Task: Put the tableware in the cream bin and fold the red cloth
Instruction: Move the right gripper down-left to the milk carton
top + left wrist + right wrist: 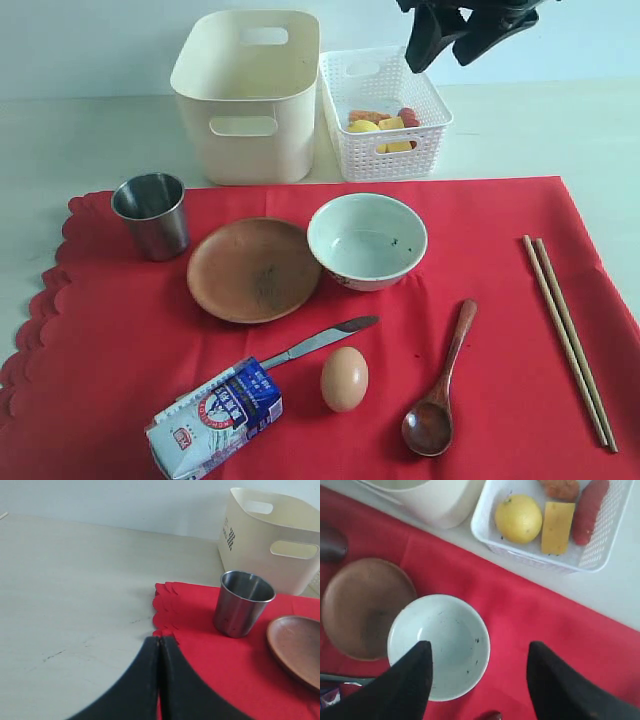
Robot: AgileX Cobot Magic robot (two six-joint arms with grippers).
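The red cloth lies flat on the table, and all the tableware rests on it: a steel cup, a wooden plate, a white bowl, a knife, a dark spoon and chopsticks. Behind the cloth stands the cream bin. My right gripper hangs open high above the basket. In its wrist view it holds nothing, and one finger overlaps the bowl. My left gripper is shut and empty, pointing toward the cloth's scalloped edge.
A white lattice basket beside the bin holds a lemon, cheese and other food. An egg and a milk carton lie on the cloth near the knife. Bare table stretches left of the cloth.
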